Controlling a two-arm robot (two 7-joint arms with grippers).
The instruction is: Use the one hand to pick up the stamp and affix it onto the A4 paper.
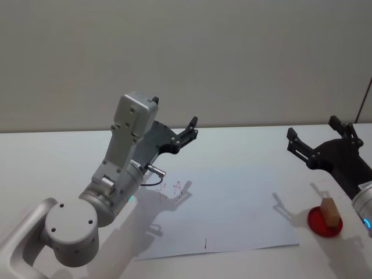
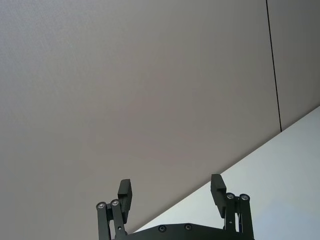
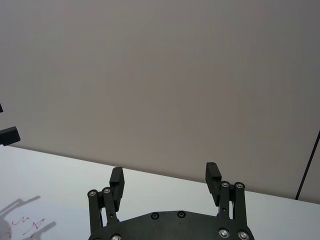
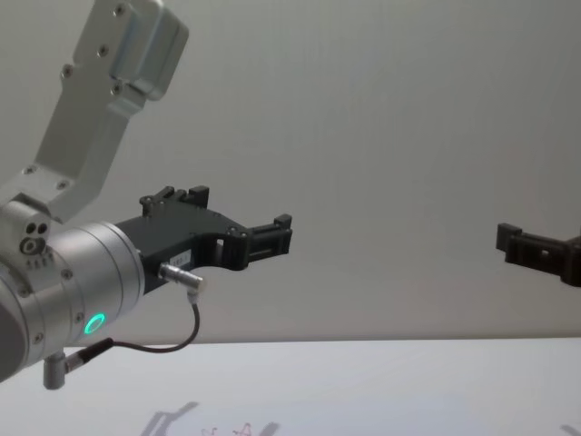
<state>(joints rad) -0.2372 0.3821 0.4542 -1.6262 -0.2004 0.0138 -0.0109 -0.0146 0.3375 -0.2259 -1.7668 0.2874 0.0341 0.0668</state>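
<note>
The stamp, a small tan wooden block, stands upright on a round red ink pad at the table's right side. The white A4 paper lies flat in the middle and bears small red marks near its left part. My right gripper hangs open in the air, behind and above the stamp, with nothing between its fingers; it also appears as right gripper and right gripper. My left gripper is raised over the paper's far left corner, open and empty, and appears as left gripper and left gripper.
The white table runs back to a plain grey wall. My bulky left arm with its cable reaches over the paper's left edge. A short red line marks the paper's near edge. A dark seam runs down the wall at the far right.
</note>
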